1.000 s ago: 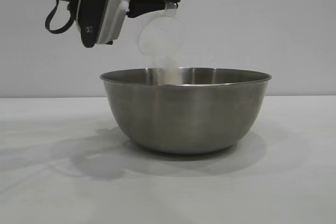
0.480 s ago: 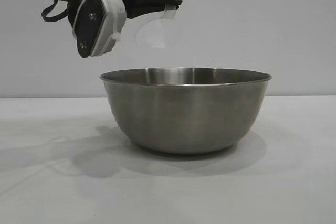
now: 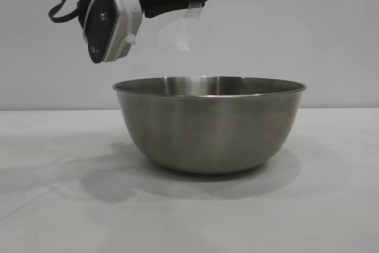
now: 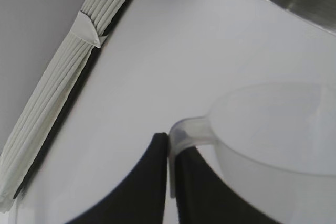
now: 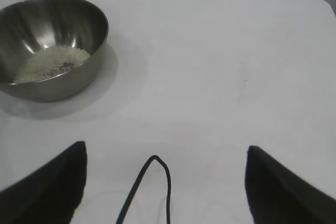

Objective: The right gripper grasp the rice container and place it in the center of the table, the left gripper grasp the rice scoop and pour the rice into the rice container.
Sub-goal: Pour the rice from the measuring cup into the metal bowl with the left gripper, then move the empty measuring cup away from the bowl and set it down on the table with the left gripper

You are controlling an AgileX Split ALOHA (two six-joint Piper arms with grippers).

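- The steel bowl (image 3: 210, 124) stood nearest in the exterior view, upright on the white desk (image 3: 331, 205), its wall hiding whatever lay inside from that side.
- Above and behind the bowl's left rim, the left claw (image 3: 192, 1) hung in the air with its fingers pressed together on the handle of the clear plastic cup (image 3: 179, 31); the arm ran out of view at the top left.
- The cup was hard to make out against the pale wall, and whether any grains were in it could not be told.
- In the left wrist view the two dark fingers (image 4: 152, 182) met on the thin handle tab, with the cup just beyond them and only an edge of the bowl cut off at the corner.
- The right claw (image 5: 165, 182) sat well apart from the bowl, low over the desk, its fingers spread wide and holding nothing; only their tips showed.
- From there the rice (image 5: 50, 62) lay in a broad layer over the bowl's bottom.
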